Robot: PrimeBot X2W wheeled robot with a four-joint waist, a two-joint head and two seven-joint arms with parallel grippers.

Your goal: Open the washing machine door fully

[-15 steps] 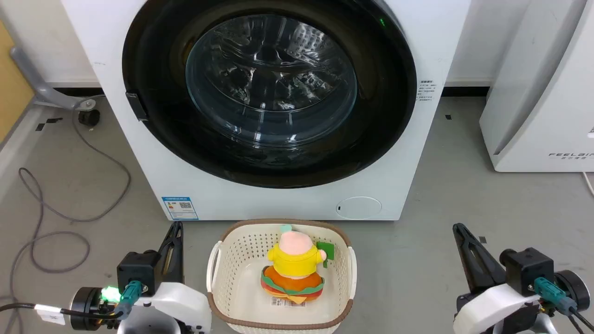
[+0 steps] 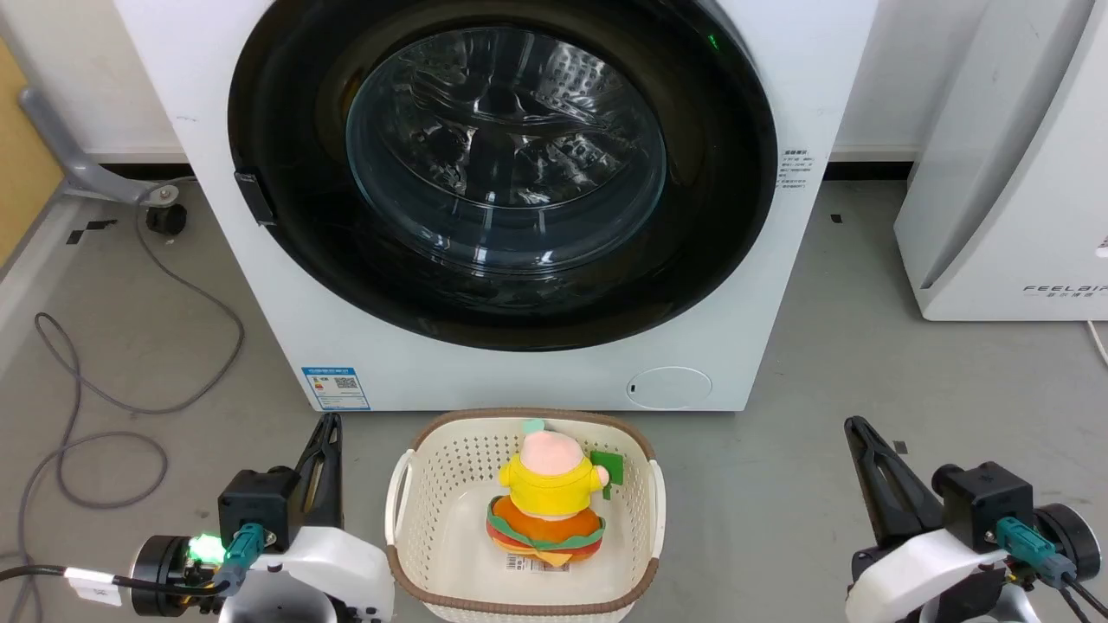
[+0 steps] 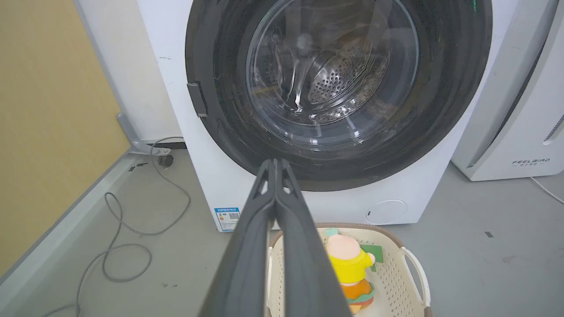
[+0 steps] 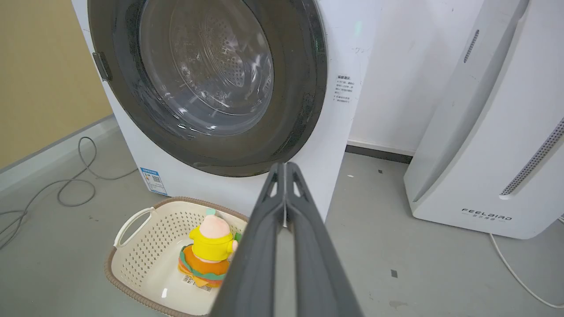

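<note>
I see the washing machine door (image 2: pixel 506 156) closed flat against the front of the washing machine (image 2: pixel 260 303), ahead of and above both hands, across the gap between them. Its small dark tab (image 2: pixel 255 197) sits on the rim's side nearer my left hand (image 2: pixel 329 426). That hand's two fingers are pressed together with nothing between them, tips pointing toward the machine and well short of it. My right hand (image 2: pixel 857 428) is the same: fingers together, empty, apart from the machine. Between the two hands a cream laundry basket (image 2: pixel 398 493) stands on the floor with a plush toy (image 2: pixel 550 493) in it. A grey cable (image 2: pixel 112 407) loops outside the left hand, and a white FEELBIRD appliance (image 2: pixel 995 216) stands beyond the right.
</note>
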